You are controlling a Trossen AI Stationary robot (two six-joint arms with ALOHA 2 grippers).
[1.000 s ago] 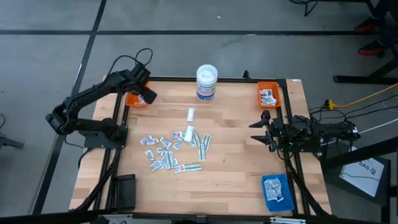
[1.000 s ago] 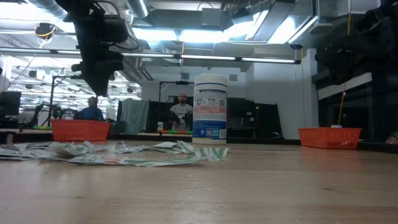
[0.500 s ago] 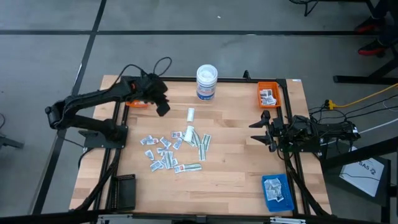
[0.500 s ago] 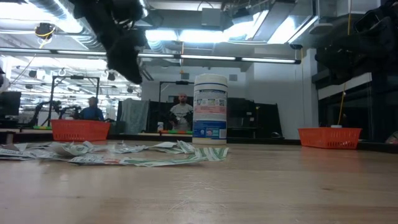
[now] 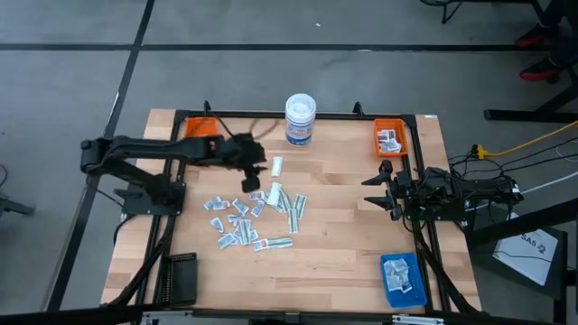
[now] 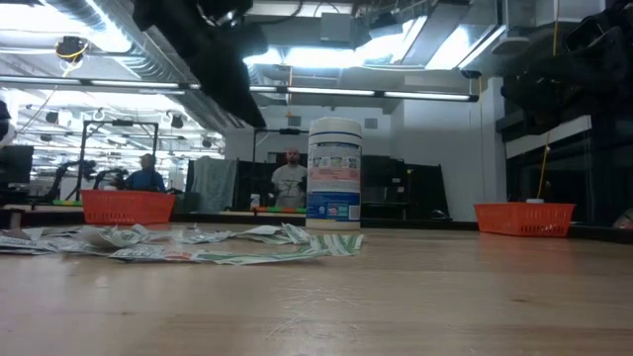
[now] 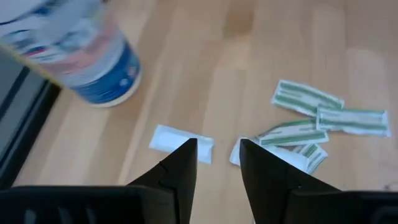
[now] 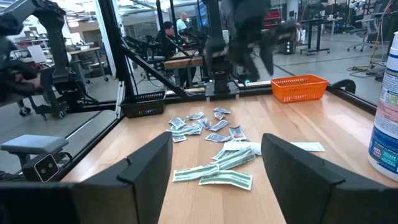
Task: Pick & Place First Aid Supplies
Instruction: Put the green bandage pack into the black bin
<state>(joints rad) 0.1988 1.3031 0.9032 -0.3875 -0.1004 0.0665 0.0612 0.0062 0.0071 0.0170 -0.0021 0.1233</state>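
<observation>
The first aid supplies (image 5: 246, 217) lie scattered flat on the wooden table's middle: small white packets and pale green strips (image 7: 306, 98). One white packet (image 5: 277, 166) lies apart, toward the tub; in the left wrist view this packet (image 7: 173, 137) sits just ahead of the fingers. My left gripper (image 5: 252, 179) hovers open above the pile's far edge, tipped downward, with nothing between its fingers (image 7: 185, 155). At the table's right edge my right gripper (image 5: 379, 188) waits, level and open (image 8: 214, 155).
A white round tub (image 5: 300, 119) with a blue label stands at the far middle. Orange trays sit at the far left (image 5: 197, 129) and far right (image 5: 390, 137), the right one holding packets. A blue tray (image 5: 401, 275) with packets is near right. People show beyond the table.
My left gripper has swung from over the far-left orange tray toward the table's middle, ending above the far edge of the scattered supplies, and it has turned and tipped downward on the way. The supplies have not moved.
</observation>
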